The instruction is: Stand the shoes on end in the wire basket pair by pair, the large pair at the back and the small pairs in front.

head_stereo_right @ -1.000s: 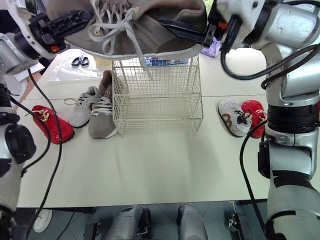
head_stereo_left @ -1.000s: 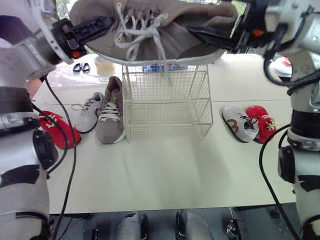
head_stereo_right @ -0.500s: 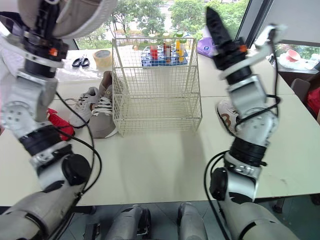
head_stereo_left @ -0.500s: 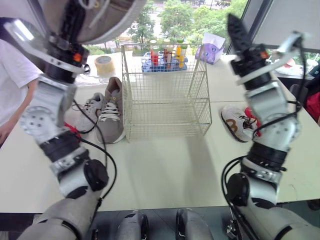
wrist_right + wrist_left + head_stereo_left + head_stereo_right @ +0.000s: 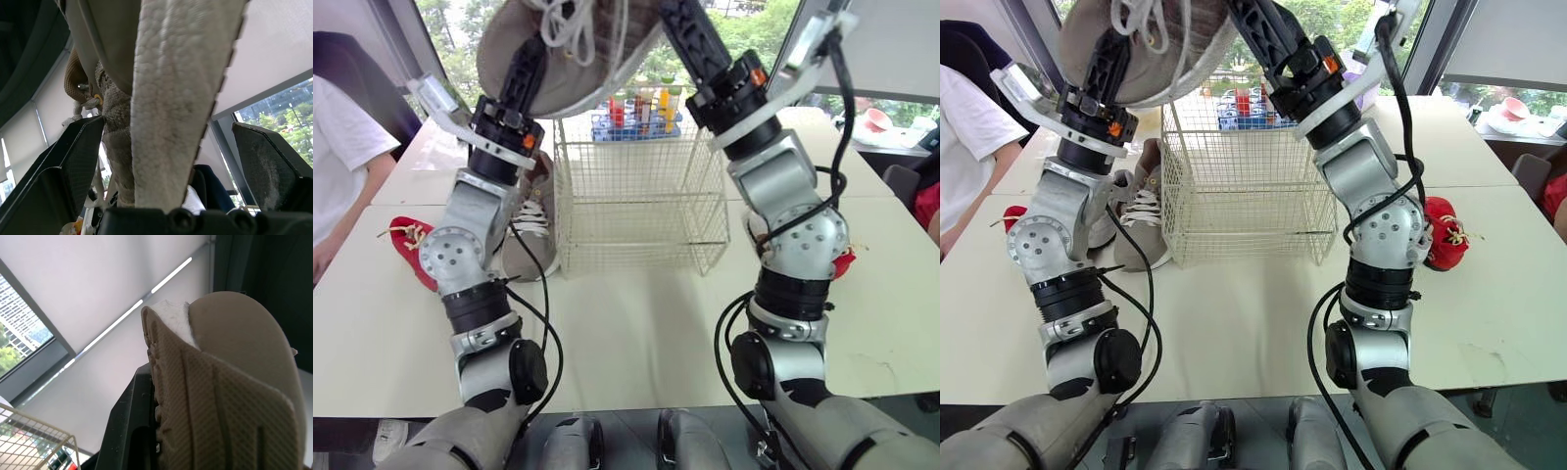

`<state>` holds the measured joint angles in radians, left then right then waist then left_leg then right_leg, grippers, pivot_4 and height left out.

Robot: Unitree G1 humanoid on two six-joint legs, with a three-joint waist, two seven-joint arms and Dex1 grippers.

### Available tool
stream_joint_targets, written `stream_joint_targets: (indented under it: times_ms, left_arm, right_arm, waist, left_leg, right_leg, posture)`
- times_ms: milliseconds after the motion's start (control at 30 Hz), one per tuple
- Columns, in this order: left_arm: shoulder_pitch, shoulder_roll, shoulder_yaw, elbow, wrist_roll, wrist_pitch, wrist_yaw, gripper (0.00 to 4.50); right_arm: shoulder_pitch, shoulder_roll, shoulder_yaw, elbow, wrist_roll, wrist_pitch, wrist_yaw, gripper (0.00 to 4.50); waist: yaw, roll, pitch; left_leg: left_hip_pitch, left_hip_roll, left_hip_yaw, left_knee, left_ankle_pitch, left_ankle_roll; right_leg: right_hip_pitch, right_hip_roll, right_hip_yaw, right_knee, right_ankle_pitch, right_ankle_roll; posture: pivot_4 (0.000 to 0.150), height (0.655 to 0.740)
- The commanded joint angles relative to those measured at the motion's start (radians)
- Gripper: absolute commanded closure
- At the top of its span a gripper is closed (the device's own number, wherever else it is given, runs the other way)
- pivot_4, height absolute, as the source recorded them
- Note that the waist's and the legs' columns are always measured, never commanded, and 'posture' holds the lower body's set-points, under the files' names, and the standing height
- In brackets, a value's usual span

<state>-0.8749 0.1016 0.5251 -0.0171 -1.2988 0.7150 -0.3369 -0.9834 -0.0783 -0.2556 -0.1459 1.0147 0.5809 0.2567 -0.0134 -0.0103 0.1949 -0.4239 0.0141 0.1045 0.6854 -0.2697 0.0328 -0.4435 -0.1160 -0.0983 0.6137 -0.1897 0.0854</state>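
A large grey lace-up shoe [image 5: 563, 54] hangs high above the wire basket [image 5: 641, 211], laces dangling. My left gripper [image 5: 522, 76] is shut on it, one finger [image 5: 124, 431] pressed beside the ribbed sole [image 5: 220, 396]. My right gripper [image 5: 690, 39] reaches up at the shoe's other side; its fingers [image 5: 68, 166] stand open around the shoe [image 5: 176, 98], with a gap on one side. The second large grey shoe [image 5: 1143, 223] lies left of the basket. Small red shoes lie at far left [image 5: 406, 245] and at right [image 5: 1445, 235].
A person in a white shirt [image 5: 342, 166] stands at the table's left edge. A blue rack of bottles [image 5: 636, 108] sits behind the basket. The white table [image 5: 636, 333] stretches in front of the basket.
A second ago both grippers held the shoe level. The right one let go while the left tipped the shoe up; now the right gripper is back at the shoe. The camera stayed still.
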Motion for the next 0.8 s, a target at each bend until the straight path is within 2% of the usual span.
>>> stream_joint_targets:
  times_ms: [33, 100, 133, 200, 300, 333, 400, 500, 533, 600, 700, 733, 800]
  left_arm:
    - [0.028, 0.004, -0.042, -0.024, 0.01, -0.026, -0.025, 3.84]
    - [0.046, 0.007, -0.065, -0.025, 0.024, -0.033, -0.036, 3.84]
    - [0.05, 0.008, -0.071, -0.025, 0.024, -0.037, -0.037, 3.84]
    - [0.052, 0.01, -0.076, -0.025, 0.021, -0.043, -0.037, 3.84]
    - [0.053, 0.015, -0.083, -0.026, 0.019, -0.044, -0.031, 3.84]
    - [0.054, 0.017, -0.087, -0.027, 0.02, -0.044, -0.029, 3.84]
    - [0.057, 0.024, -0.099, -0.035, 0.026, -0.041, -0.023, 3.84]
    - [0.068, 0.048, -0.12, -0.039, 0.026, -0.018, -0.02, 3.84]
    - [0.076, 0.061, -0.129, -0.046, 0.026, -0.008, -0.031, 2.83]
    - [0.094, 0.093, -0.136, -0.079, 0.014, 0.017, -0.029, 1.92]
    - [0.11, 0.126, -0.146, -0.121, 0.015, 0.024, 0.0, 0.34]
    - [0.115, 0.135, -0.147, -0.134, 0.01, 0.027, 0.007, 0.04]
    - [0.145, 0.186, -0.168, -0.221, 0.036, 0.051, 0.063, 0.04]
  right_arm:
    - [-0.054, 0.019, 0.011, -0.009, 0.005, -0.039, 0.01, 0.02]
    - [-0.059, 0.03, 0.02, -0.011, 0.003, -0.045, 0.005, 0.02]
    - [-0.058, 0.031, 0.018, -0.011, 0.005, -0.046, 0.006, 0.26]
    - [-0.054, 0.027, 0.015, -0.011, 0.01, -0.046, 0.009, 0.83]
    - [-0.055, 0.024, 0.016, -0.007, 0.001, -0.054, 0.011, 2.29]
    - [-0.056, 0.023, 0.017, -0.006, -0.006, -0.057, 0.011, 2.56]
    - [-0.058, 0.017, 0.022, -0.003, -0.032, -0.07, 0.008, 2.77]
    - [-0.06, -0.002, 0.033, 0.005, -0.071, -0.067, -0.005, 2.77]
    - [-0.061, -0.009, 0.038, 0.006, -0.078, -0.065, 0.004, 2.77]
    - [-0.074, -0.003, 0.021, 0.006, -0.113, -0.154, 0.04, 2.77]
    - [-0.093, -0.034, 0.021, 0.015, -0.124, -0.17, 0.083, 2.77]
    - [-0.1, -0.042, 0.02, 0.021, -0.122, -0.169, 0.089, 2.77]
    - [-0.147, -0.127, -0.054, 0.097, -0.075, -0.164, 0.159, 2.77]
  waist:
    - [0.0, 0.0, 0.0]
    - [0.0, 0.0, 0.0]
    - [0.0, 0.0, 0.0]
    - [0.002, 0.0, 0.0]
    - [0.001, 0.0, 0.0]
    - [0.001, 0.0, 0.0]
    - [0.0, 0.0, 0.0]
    - [0.0, 0.0, 0.0]
    - [-0.001, 0.0, 0.0]
    - [-0.001, 0.0, 0.0]
    - [0.001, 0.0, 0.0]
    - [0.001, 0.0, 0.0]
    - [0.0, 0.0, 0.0]
  left_leg:
    - [0.0, 0.0, 0.0, 0.0, 0.0, 0.0]
    - [0.0, 0.0, 0.0, 0.0, 0.0, 0.0]
    - [0.0, 0.0, 0.0, 0.0, 0.0, 0.0]
    - [0.0, 0.0, 0.0, 0.0, 0.0, 0.0]
    - [0.0, 0.0, 0.0, 0.0, 0.0, 0.0]
    - [0.0, 0.0, 0.0, 0.0, 0.0, 0.0]
    - [0.0, 0.0, 0.0, 0.0, 0.0, 0.0]
    - [0.0, 0.0, 0.0, 0.0, 0.0, 0.0]
    - [0.0, 0.0, 0.0, 0.0, 0.0, 0.0]
    - [0.0, 0.0, 0.0, 0.0, 0.0, 0.0]
    - [-0.001, 0.0, 0.0, 0.0, 0.0, 0.0]
    - [-0.001, 0.0, 0.0, 0.0, 0.0, 0.0]
    - [-0.001, 0.0, 0.0, 0.0, 0.0, 0.0]
  right_leg:
    - [0.0, 0.0, 0.0, 0.0, 0.0, 0.0]
    - [0.0, 0.0, 0.0, 0.0, 0.0, 0.0]
    - [0.0, 0.0, 0.0, 0.0, 0.0, 0.0]
    - [0.0, 0.0, 0.0, 0.0, 0.0, 0.0]
    - [0.0, 0.0, 0.0, 0.0, 0.0, 0.0]
    - [0.0, 0.0, 0.0, 0.0, 0.0, 0.0]
    - [0.0, 0.0, 0.0, 0.0, 0.0, 0.0]
    - [0.0, 0.0, 0.0, 0.0, 0.0, 0.0]
    - [0.0, 0.0, 0.0, 0.0, 0.0, 0.0]
    - [0.0, 0.0, 0.0, 0.0, 0.0, 0.0]
    - [-0.001, 0.0, 0.0, 0.0, 0.0, 0.0]
    - [-0.001, 0.0, 0.0, -0.001, 0.0, 0.0]
    - [-0.001, 0.0, 0.0, -0.001, 0.0, 0.0]
  posture:
    - [0.15, 0.74]
    - [0.15, 0.74]
    - [0.15, 0.74]
    - [0.15, 0.74]
    - [0.15, 0.74]
    - [0.15, 0.74]
    - [0.15, 0.74]
    - [0.15, 0.74]
    - [0.15, 0.74]
    - [0.15, 0.74]
    - [0.15, 0.74]
    - [0.15, 0.74]
    - [0.15, 0.74]
